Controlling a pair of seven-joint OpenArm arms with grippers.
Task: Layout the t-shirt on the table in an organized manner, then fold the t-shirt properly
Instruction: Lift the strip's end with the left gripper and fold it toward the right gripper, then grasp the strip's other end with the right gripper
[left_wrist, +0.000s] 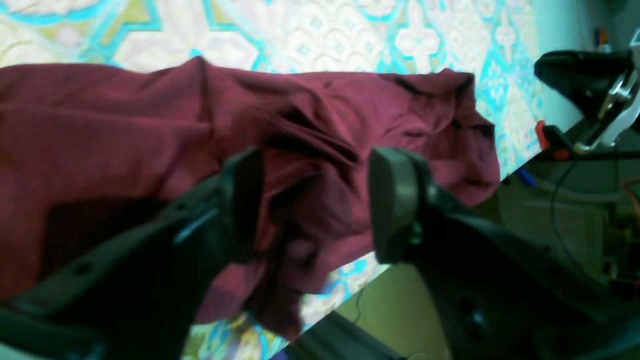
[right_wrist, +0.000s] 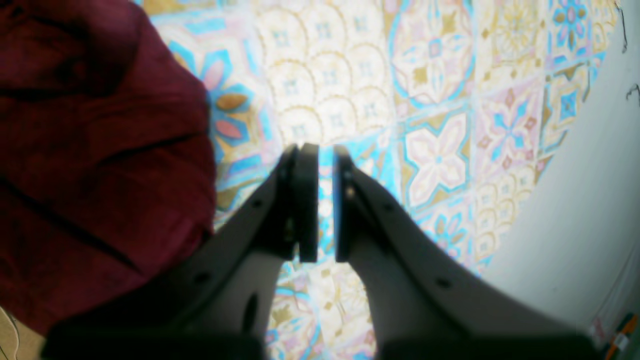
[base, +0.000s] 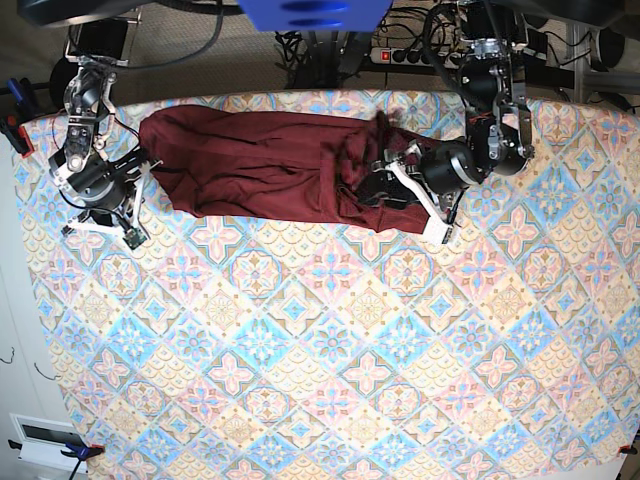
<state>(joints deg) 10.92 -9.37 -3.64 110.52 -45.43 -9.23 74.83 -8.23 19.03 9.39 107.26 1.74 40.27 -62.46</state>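
The dark maroon t-shirt (base: 260, 165) lies stretched along the far edge of the patterned table (base: 330, 350), smooth on its left part and bunched at its right end. My left gripper (left_wrist: 315, 205) is open, and its two pads stand on either side of a rumpled fold of the t-shirt (left_wrist: 150, 130) near the table (left_wrist: 320, 35) corner. In the base view it (base: 388, 185) is over the bunched right end. My right gripper (right_wrist: 325, 200) is shut with a thin gap, empty, above bare table (right_wrist: 435, 150) just beside the t-shirt's edge (right_wrist: 100, 160). In the base view it (base: 125, 215) is at the shirt's left end.
The table's edge runs diagonally close under my left gripper, with floor and cables (left_wrist: 565, 200) beyond it. Another table edge and a pale floor (right_wrist: 575, 225) lie to the right in the right wrist view. Clamps and cables (base: 400, 55) crowd the far side.
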